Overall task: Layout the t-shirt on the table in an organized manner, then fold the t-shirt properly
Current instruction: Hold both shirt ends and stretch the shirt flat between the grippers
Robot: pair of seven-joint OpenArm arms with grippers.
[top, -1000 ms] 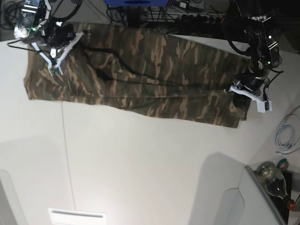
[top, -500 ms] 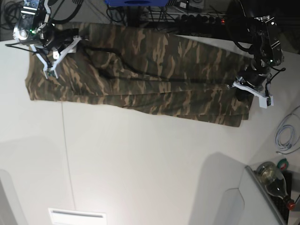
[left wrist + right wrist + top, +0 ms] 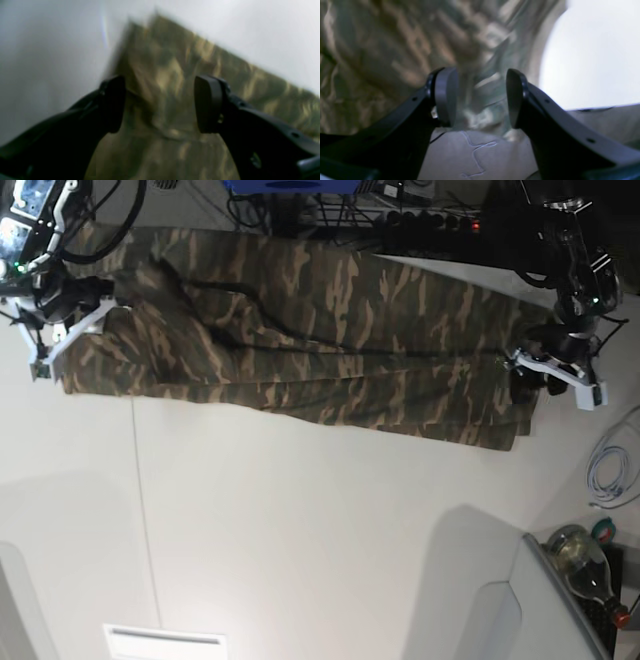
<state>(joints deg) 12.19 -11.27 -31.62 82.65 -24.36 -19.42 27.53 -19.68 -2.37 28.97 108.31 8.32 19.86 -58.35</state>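
The t-shirt (image 3: 300,340) lies stretched in a long band across the table (image 3: 300,530). Both the left gripper (image 3: 160,102) and right gripper (image 3: 481,96) gape empty (cloth beneath). Regrip corners evenly, I'd say.

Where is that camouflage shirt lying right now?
In the base view the brown and green camouflage cloth t-shirt lies stretched across the far part of the white table, between the right claw and the left claw.

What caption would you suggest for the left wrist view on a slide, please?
Left gripper open above the camouflage t-shirt lying on the white table.
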